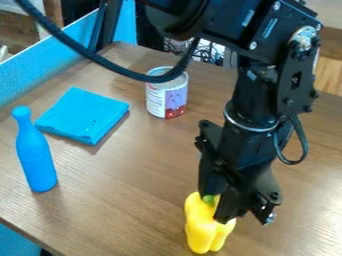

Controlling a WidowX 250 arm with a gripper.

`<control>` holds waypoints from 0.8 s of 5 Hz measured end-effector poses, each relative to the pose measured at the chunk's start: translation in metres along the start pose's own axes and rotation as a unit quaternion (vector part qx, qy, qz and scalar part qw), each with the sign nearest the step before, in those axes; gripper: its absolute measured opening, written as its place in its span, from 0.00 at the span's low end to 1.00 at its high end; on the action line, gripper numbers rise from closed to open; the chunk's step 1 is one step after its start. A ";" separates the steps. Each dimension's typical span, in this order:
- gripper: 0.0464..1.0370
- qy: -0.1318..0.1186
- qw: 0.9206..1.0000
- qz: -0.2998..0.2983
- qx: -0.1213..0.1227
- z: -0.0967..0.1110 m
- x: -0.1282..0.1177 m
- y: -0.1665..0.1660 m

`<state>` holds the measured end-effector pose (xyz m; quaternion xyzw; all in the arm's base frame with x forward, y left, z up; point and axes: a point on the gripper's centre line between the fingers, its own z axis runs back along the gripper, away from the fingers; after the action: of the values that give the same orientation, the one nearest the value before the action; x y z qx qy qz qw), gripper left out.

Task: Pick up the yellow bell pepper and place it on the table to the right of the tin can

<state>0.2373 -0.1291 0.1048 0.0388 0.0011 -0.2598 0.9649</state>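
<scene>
on the wooden table, well apart from a bottle, a yellow pepper sits stem-up, likely for overhead access by the gripper, its hold impossible to tell.

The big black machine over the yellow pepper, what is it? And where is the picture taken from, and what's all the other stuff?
That is a robot arm, a machine shaped a bit like your own arm. It comes in from the top of the picture, and at its lower end is a gripper, which works like a hand. The camera looks down at a slant onto a brown wooden table.

The gripper is right at the top of a yellow pepper, by its green stem. I can't tell for sure whether it is holding it.

On the left stands a blue bottle. Next to it lies a folded blue cloth, and farther back there is a can with a colorful label.
</scene>
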 end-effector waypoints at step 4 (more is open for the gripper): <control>0.05 -0.016 0.999 -0.034 -0.009 0.037 0.024 -0.001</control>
<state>0.2570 -0.1444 0.1413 0.0257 -0.0105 -0.2932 0.9556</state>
